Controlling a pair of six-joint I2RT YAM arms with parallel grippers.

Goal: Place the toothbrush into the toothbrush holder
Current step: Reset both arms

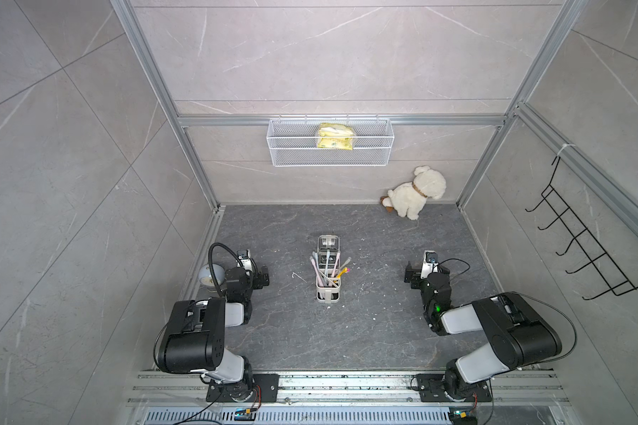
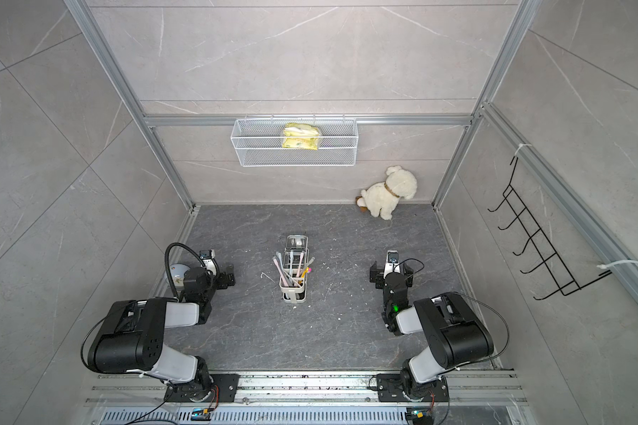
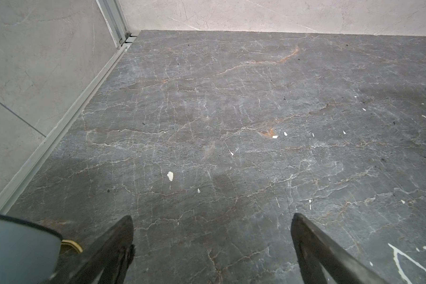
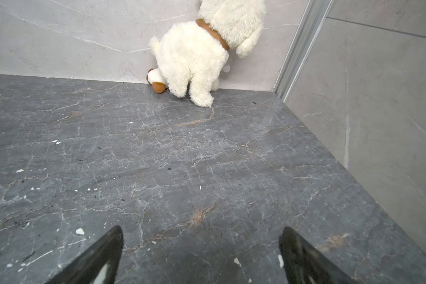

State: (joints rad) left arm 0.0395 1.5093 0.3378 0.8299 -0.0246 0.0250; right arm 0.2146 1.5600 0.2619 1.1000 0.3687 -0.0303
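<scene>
The cream-white toothbrush holder [image 1: 328, 291] [image 2: 293, 292] stands in the middle of the dark stone floor, long axis pointing away from the arms, with a clear square cup [image 1: 328, 243] at its far end. Several toothbrushes [image 1: 323, 270] [image 2: 286, 270] in pink, grey and yellow lean out of its near compartment. My left gripper [image 1: 261, 276] [image 3: 212, 221] hovers to the holder's left, open and empty over bare floor. My right gripper [image 1: 410, 275] [image 4: 201, 233] hovers to the holder's right, also open and empty. Neither wrist view shows a toothbrush.
A white wire mesh basket [image 1: 330, 154] holding a yellow packet [image 1: 335, 136] hangs on the back wall. A white plush dog [image 1: 417, 193] [image 4: 202, 56] sits in the back right corner. A black hook rack [image 1: 582, 239] hangs on the right wall. A grey round object [image 1: 207, 276] lies beside the left arm.
</scene>
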